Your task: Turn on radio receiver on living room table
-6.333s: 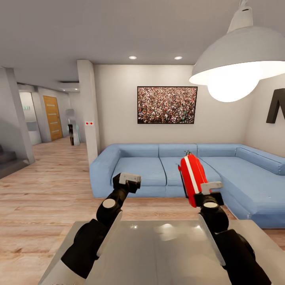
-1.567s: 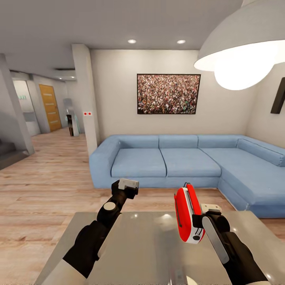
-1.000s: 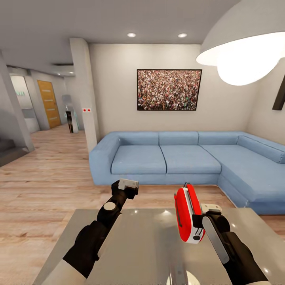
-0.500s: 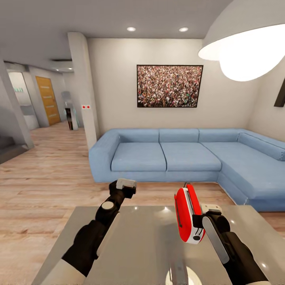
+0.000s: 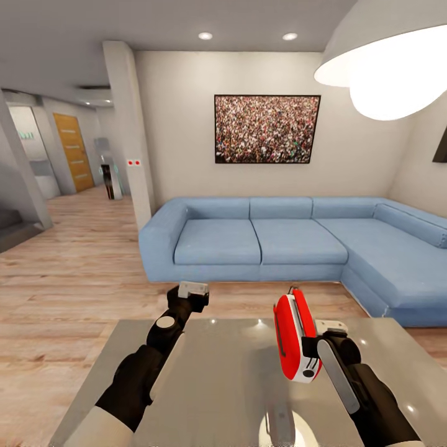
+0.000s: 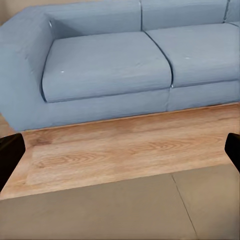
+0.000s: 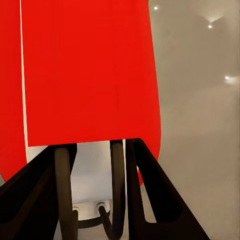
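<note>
Over the right side of the bench (image 5: 217, 385), held up off the glossy grey top, we've got the radio receiver (image 5: 292, 335) standing on end, pinched by the right hand (image 5: 318, 347) at its lower white end panel; in the right wrist view the dark fingers (image 7: 150, 200) close around the red body (image 7: 90, 70) with the white end panel between them. Compared with a few seconds back, the radio has come way down, from up in front of the sofa cushions to just above the bench, and it has barely budged in the last second or so. The left hand (image 5: 192, 292) sits over the far bench edge, fingers spread wide with nothing between them, and it has eased slightly lower. The whole view has also crept forward and tilted, so the blue sofa (image 5: 279, 248), crowd picture (image 5: 267, 129) and dome lamp (image 5: 391, 56) shifting is just our camera moving. Our guess: the radio's now parked where the free left hand can reach its switch, which we can't actually spot from here, so the turning-on is still to do.
</note>
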Robot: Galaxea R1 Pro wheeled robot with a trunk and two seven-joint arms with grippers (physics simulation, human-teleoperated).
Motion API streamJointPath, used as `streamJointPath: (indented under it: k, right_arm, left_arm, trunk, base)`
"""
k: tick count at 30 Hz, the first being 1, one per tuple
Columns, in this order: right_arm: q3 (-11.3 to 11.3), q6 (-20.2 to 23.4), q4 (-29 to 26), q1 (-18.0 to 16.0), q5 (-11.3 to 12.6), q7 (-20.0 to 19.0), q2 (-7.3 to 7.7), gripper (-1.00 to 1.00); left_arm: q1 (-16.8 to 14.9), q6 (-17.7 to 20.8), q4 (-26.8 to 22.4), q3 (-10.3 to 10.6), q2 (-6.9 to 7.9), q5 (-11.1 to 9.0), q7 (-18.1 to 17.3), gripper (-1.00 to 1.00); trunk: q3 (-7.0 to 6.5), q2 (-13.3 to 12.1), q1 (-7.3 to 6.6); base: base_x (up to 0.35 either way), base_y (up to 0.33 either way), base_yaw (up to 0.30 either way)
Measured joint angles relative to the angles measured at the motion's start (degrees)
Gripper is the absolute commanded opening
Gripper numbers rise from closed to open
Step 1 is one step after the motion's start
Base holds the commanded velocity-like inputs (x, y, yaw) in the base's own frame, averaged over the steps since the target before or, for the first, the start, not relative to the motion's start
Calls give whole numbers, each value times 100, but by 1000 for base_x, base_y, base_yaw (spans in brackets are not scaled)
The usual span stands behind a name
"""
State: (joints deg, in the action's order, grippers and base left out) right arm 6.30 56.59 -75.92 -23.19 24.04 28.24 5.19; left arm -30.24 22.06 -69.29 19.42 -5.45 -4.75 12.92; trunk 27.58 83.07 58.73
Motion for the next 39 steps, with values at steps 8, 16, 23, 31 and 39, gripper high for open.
streamJointPath:
  k: [8,16,23,31,39]
  right_arm:
    - [1,6,-1,0,0,0,0,-100]
    - [-3,6,-2,0,-2,0,0,-100]
    - [-3,6,-4,0,0,0,0,-100]
    - [-2,8,-5,0,-4,0,0,-100]
    - [-2,8,-6,0,-2,0,0,-100]
  left_arm:
    - [0,0,3,0,0,0,0,100]
    - [0,7,4,-1,0,0,0,100]
    - [0,9,19,0,0,0,0,100]
    - [0,9,20,0,0,0,0,100]
    - [0,9,20,0,0,0,0,100]
  trunk:
    - [73,0,0]
    - [147,0,0]
    - [211,0,0]
    - [284,0,0]
    - [357,0,0]
  base:
    - [0,0,0]
    - [0,0,0]
    - [0,0,0]
    - [0,0,0]
    - [0,0,0]
